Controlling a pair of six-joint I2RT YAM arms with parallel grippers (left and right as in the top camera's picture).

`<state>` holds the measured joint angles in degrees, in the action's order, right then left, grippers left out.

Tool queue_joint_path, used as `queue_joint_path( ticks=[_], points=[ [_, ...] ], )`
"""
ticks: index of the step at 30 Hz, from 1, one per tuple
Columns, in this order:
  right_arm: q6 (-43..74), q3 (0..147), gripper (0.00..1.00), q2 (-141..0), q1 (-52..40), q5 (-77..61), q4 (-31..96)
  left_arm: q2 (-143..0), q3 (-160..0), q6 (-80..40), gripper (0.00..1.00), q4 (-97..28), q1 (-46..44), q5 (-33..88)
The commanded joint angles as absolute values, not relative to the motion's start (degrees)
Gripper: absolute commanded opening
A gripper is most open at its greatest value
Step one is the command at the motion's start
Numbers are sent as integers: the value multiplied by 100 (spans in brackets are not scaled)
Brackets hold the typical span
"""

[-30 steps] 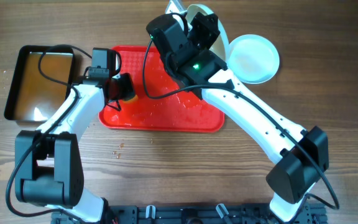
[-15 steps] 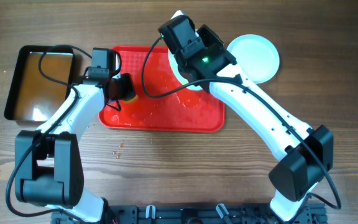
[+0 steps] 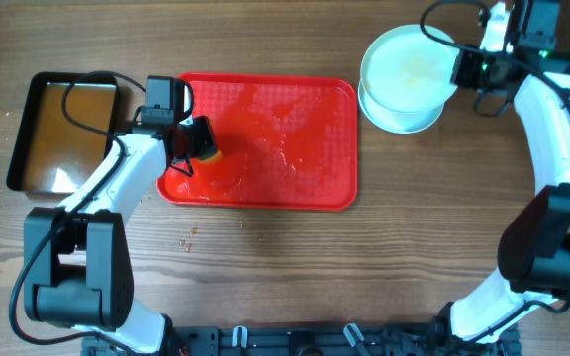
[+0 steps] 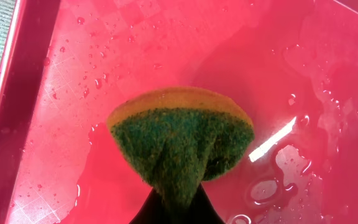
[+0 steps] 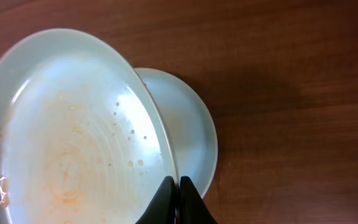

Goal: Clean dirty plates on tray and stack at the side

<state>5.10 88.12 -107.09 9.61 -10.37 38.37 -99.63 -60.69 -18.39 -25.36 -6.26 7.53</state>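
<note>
Progress: tray (image 3: 295, 188), frame centre, bare of plates, just wet. Right gripper (image 3: 460, 67), upper right, clamped on rim of tilted plate (image 3: 404, 61) with faint orange film, over stacked plate (image 3: 404, 121). Left gripper (image 3: 198, 141) pinches sponge (image 4: 182, 140) above tray's left side. Likely only the set-down left.

No legible text, label, brand or number on the red tray (image 3: 295, 148), the plates (image 3: 409, 69) or the black tray (image 3: 20, 148); any marking on the arm housings (image 3: 72, 262) is perhaps too small to resolve.

Folded green-and-yellow sponge (image 4: 182, 143) pinched by the left gripper (image 4: 174, 210). Background: wet red tray (image 4: 67, 93), beaded with water droplets (image 4: 263, 186).
</note>
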Motion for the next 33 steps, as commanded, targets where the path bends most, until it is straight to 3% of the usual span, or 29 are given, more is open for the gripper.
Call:
queue_joint_path(
  ticks=[1, 8, 9, 10, 13, 14, 15, 16, 17, 18, 20, 24, 28, 33],
  points=[
    [1232, 8178, 4, -10971, 982, -740, 3347, -9944, -6075, -1894, 4, -2515, -626, 854],
    [1597, 7996, 4, -11231, 982, -231, 3046, -9944, -6075, -1892, 4, -2512, -626, 851],
    [1586, 7996, 17, -11231, 982, -320, 3037, -9944, -6075, -1892, 4, -2512, -626, 851],
    [1584, 7996, 44, -11231, 982, -469, 3037, -9944, -6075, -1892, 4, -2510, -626, 851],
    [1229, 7999, 66, -11229, 980, -1979, 2950, -9946, -6075, -1892, 4, -2506, -626, 849],
    [1179, 7999, 58, -11229, 961, -2738, 2904, -9955, -6075, -1892, 4, -2484, -626, 849],
    [1181, 7999, 40, -11229, 906, -3544, 2842, -9979, -6075, -1892, 4, -2440, -626, 851],
    [1201, 7999, 35, -11229, 810, -4222, 2779, -9998, -6075, -1892, 4, -2414, -626, 851],
    [1245, 7999, 42, -11229, 670, -4742, 2744, -10033, -6075, -1892, 4, -2331, -626, 851],
    [1295, 7996, 58, -11229, 482, -5065, 2746, -10062, -6075, -1892, 4, -2239, -624, 849],
    [1398, 7996, 66, -11229, -14, -5103, 2759, -10079, -6075, -1890, 4, -1929, -620, 779],
    [1393, 7996, 99, -11231, -1240, -3979, 2755, -9959, -6117, -1892, 4, -1404, -370, 746],
    [1398, 7996, 100, -11229, -2447, -2681, 2502, -9721, -6357, -1892, 4, -1190, 541, 744],
    [1354, 7996, 100, -11231, -2888, -2379, 2316, -9730, -6357, -1894, 5, -956, 1846, 740]
  ],
)
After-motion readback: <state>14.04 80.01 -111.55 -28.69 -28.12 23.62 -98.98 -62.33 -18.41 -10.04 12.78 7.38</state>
